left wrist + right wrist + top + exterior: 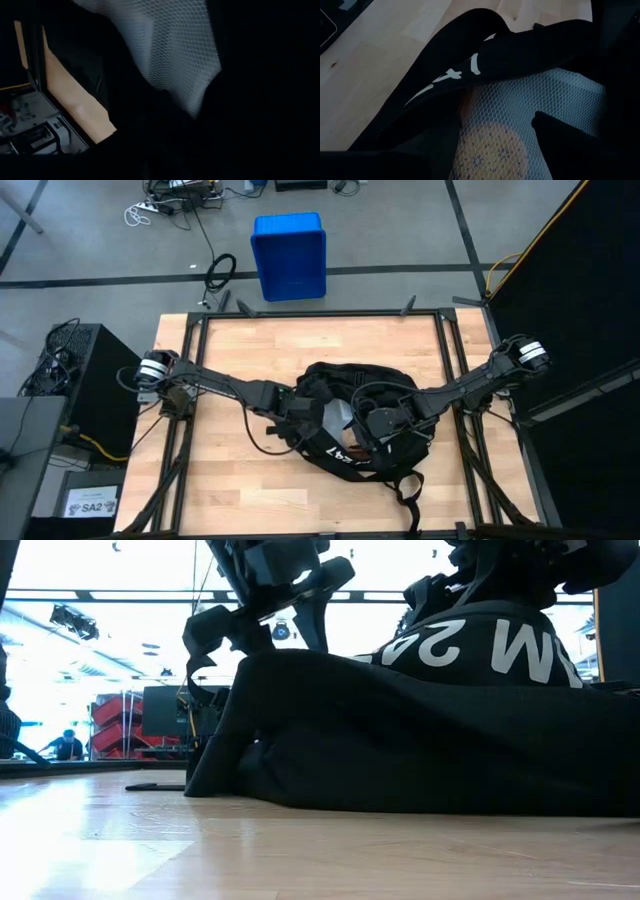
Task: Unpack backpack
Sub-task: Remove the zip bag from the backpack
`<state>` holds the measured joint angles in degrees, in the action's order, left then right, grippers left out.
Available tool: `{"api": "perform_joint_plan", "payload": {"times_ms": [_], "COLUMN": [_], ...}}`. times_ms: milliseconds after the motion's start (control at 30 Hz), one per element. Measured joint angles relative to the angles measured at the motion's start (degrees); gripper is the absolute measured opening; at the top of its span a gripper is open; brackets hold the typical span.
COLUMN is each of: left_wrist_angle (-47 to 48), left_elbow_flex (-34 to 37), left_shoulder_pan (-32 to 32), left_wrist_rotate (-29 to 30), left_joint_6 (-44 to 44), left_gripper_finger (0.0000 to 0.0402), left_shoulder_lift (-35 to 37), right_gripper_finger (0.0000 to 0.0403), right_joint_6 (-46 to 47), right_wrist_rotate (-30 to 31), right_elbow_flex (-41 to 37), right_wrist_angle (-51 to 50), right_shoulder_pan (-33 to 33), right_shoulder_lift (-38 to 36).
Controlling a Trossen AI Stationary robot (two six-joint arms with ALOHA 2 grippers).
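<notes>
The black backpack (350, 420) with white lettering lies slumped mid-table, opening showing white mesh.

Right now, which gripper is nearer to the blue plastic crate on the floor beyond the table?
Left. The left gripper is closer to the blue plastic crate; the right gripper is farther across.

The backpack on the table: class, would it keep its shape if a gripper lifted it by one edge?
Probably not. The backpack lies slumped and creased on the table, so it likely sags. Its loose strap would probably dangle.
</notes>
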<state>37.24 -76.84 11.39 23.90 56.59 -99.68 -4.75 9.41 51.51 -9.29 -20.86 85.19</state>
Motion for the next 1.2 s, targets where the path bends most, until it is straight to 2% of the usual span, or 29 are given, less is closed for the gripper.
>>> {"api": "perform_joint_plan", "payload": {"times_ms": [267, 633, 900, 1200], "left_wrist_angle": [-1.05, -14.46, -25.48, -35.47], "left_elbow_flex": [1.43, 7.69, 13.08, 13.92], "left_shoulder_pan": [-0.16, -0.64, -2.23, -3.49], "left_wrist_rotate": [-0.35, -3.78, -6.7, -9.13], "left_joint_6": [3.56, 10.83, 15.09, 18.07], "left_gripper_finger": [0.0229, 0.0229, 0.0229, 0.0229], "left_shoulder_lift": [-0.52, -0.53, -0.55, -7.18], "right_gripper_finger": [0.0219, 0.0209, 0.0227, 0.023], "right_joint_6": [0.02, 0.04, 0.04, 0.07], "right_wrist_rotate": [-0.02, -0.04, -0.04, -0.07], "right_elbow_flex": [0.0, 0.0, 0.0, 0.0], "right_wrist_angle": [-0.03, 0.04, 0.56, 1.15], "right_shoulder_pan": [0.02, 0.02, 0.02, 0.84], "right_shoulder_lift": [0.0, 0.0, 0.0, 0.0]}}
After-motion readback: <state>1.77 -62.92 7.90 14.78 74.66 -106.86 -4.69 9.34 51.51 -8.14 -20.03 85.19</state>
